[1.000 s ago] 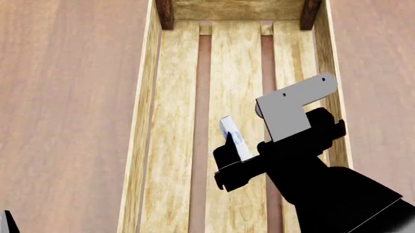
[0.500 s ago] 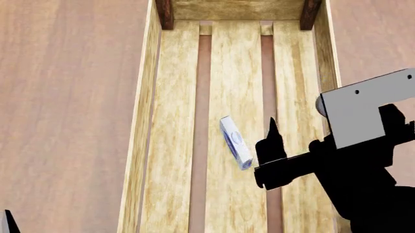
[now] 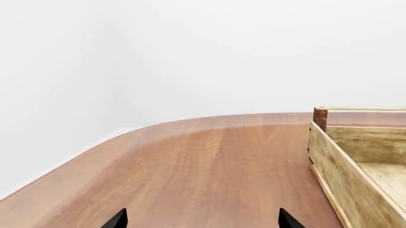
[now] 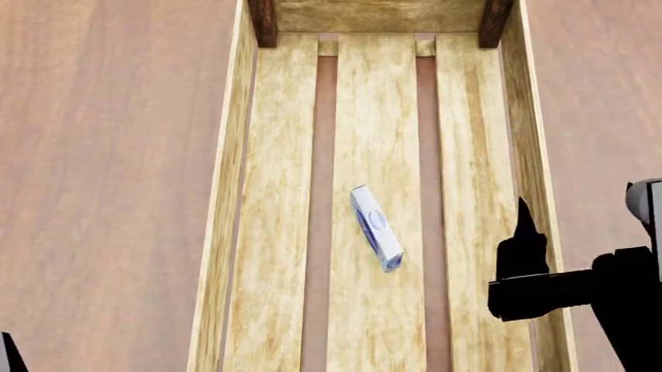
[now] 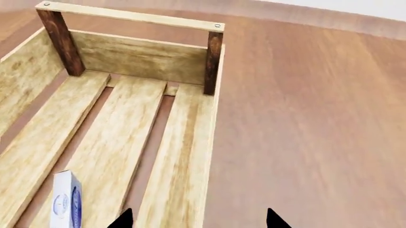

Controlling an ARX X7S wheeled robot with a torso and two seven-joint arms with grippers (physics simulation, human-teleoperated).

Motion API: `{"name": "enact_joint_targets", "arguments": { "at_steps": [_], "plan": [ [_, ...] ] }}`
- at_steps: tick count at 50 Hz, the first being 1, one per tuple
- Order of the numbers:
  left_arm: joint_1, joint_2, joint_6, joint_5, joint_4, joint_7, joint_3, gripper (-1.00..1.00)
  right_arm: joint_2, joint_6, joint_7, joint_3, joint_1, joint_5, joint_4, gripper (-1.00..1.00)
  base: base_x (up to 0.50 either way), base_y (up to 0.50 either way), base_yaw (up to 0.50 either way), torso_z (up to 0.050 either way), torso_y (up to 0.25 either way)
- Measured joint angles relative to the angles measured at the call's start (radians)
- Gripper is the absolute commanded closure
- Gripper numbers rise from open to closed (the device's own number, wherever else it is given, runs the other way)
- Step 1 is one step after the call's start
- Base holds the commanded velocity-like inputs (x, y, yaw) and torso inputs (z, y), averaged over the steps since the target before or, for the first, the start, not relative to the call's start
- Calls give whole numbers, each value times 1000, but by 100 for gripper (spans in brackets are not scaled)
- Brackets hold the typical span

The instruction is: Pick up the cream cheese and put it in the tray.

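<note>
The table [image 4: 114, 194] is a bare brown wooden surface that carries the tray [image 4: 236, 201], which runs from near to far through the middle of the head view. The tray's slatted floor and its far end rail with two dark corner posts are intact and unobstructed.

The right end effector [image 4: 522, 256] has moved. A second ago it was inside the tray, clamped on the cheese; half a second ago it had let go and stood just beside it. It now sits at the tray's right wall, well apart from the cheese and pulling away to the right. Its fingers are apart with nothing between them, as the right wrist view confirms.

The left end effector [image 3: 199, 222] shows only two fingertips, spread apart and empty, over bare table to the left of the tray. It takes no part in the work.

The cheese [image 4: 376, 227] rests on the tray's middle slat, somewhat nearer than centre. It appears to stand on a long edge, angled across the slat, touching nothing but the floor. Its position matches that of half a second ago, so it seems settled.

Judgement: placement is achieved and the task looks complete. Only arm withdrawal remains. The box may yet tip flat, which would not matter.
</note>
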Motion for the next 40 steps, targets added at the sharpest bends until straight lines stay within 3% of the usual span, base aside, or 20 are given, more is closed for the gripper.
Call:
{"name": "enact_joint_targets", "arguments": {
  "at_steps": [17,29,40],
  "plan": [
    [-22,-30,-66,-44,36,-6,-26,-100,-25,-168,-64,104,-203,-79,59,-100,0,0,0,0,0],
    [-100,-94,-289,-89,206,-12,-55,-100,-61,-263,-88,133,-285,-144,98,-100,0,0,0,0,0],
    [-276,-145,-573,-169,364,5,-50,-100,-90,-309,-69,137,-298,-186,90,-100,0,0,0,0,0]
  ]
}}
